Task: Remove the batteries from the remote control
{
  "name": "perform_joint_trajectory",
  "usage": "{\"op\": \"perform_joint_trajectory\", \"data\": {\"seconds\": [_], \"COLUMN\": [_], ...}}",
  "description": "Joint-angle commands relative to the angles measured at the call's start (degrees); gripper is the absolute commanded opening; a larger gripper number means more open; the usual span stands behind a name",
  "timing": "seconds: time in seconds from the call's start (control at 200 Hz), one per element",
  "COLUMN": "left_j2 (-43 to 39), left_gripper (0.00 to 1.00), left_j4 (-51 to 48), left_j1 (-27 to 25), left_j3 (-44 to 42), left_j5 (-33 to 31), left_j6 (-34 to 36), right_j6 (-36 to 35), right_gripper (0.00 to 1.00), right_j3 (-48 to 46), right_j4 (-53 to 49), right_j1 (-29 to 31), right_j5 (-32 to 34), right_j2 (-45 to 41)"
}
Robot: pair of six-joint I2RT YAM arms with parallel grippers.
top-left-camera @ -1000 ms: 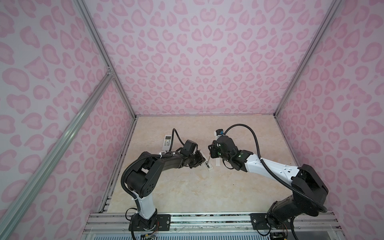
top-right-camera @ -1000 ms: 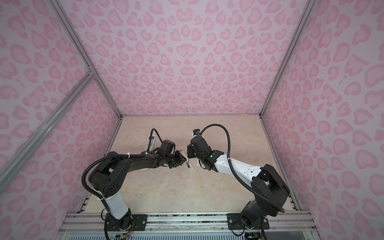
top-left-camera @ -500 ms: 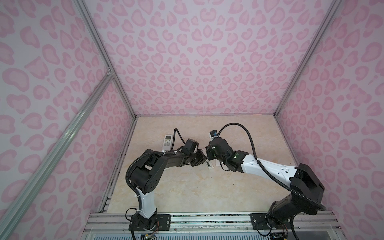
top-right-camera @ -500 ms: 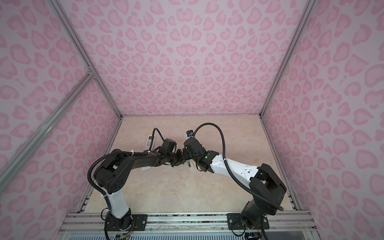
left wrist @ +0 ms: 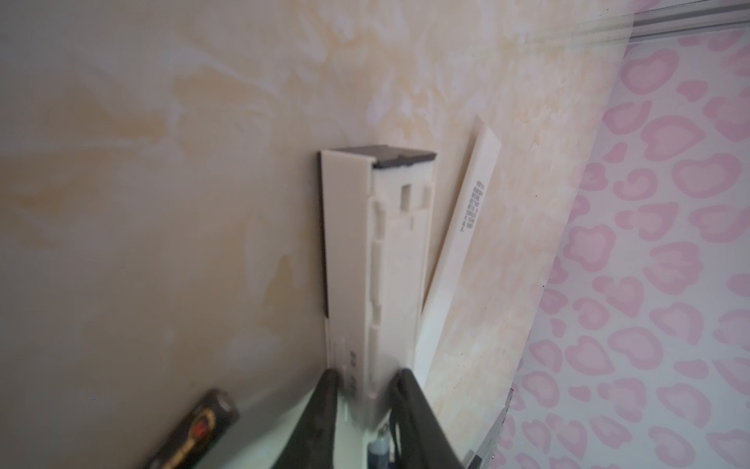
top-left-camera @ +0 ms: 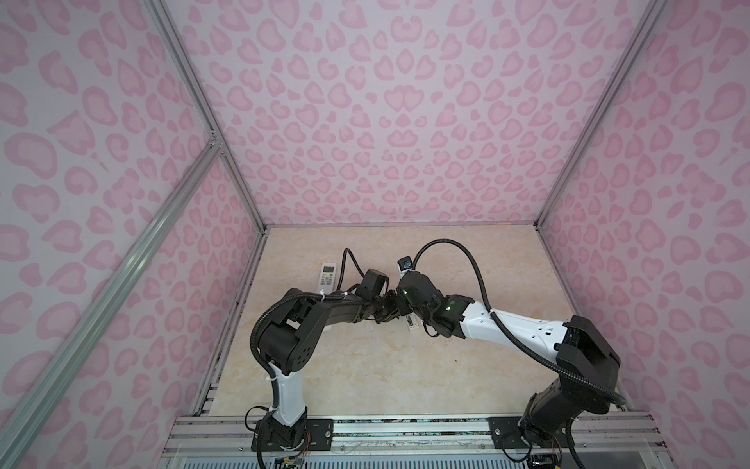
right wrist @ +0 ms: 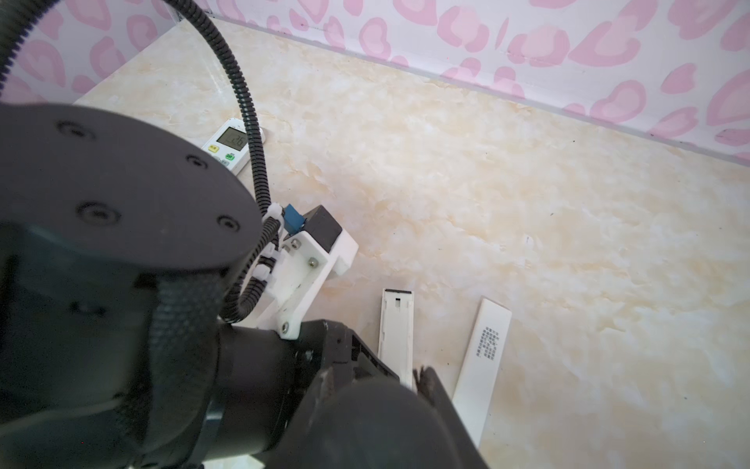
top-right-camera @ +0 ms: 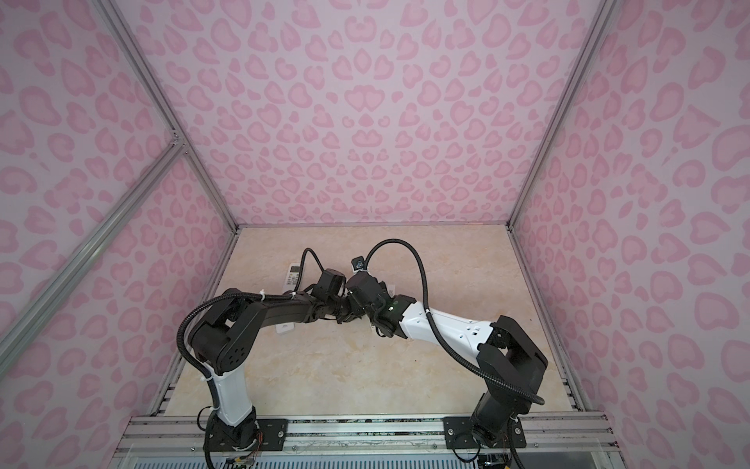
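By the remote (left wrist: 377, 264), right fingers (right wrist: 432, 390) neared left fingers (left wrist: 324, 410).

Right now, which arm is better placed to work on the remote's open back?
Likely right. The left gripper has its jaws closed on the remote, so it is busy holding; the right arm reaches in beside it.

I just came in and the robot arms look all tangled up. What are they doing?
The left gripper is clamped on one end of a slim white remote whose back is open. Its cover plate lies on the table beside it. The right gripper sits by that same end; whether it grips anything is unclear. A black battery shows just beside them.
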Motion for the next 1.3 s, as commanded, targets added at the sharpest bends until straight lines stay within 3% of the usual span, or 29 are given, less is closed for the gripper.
{"op": "perform_joint_trajectory", "data": {"seconds": [0.0, 0.405, 1.295], "left_j2": [0.96, 1.00, 2.01], "left_gripper": [0.27, 0.24, 0.22], "left_j4": [-6.43, -7.07, -6.88], "left_j1": [-0.01, 0.08, 0.08], "left_j3": [-0.02, 0.45, 0.77], "left_j5": [-2.60, -2.49, -0.84], "left_j6": [1.59, 2.77, 3.65], "right_j6": [0.47, 1.76, -1.53], "right_gripper": [0.00, 0.00, 0.00], "right_j3": [-0.85, -4.04, -4.10], "right_j4": [-1.52, 2.72, 0.42], "right_j1": [0.21, -0.22, 1.46], "right_j5": [-0.99, 0.08, 1.62], "right_j2": [-0.02, -4.39, -1.13]}}
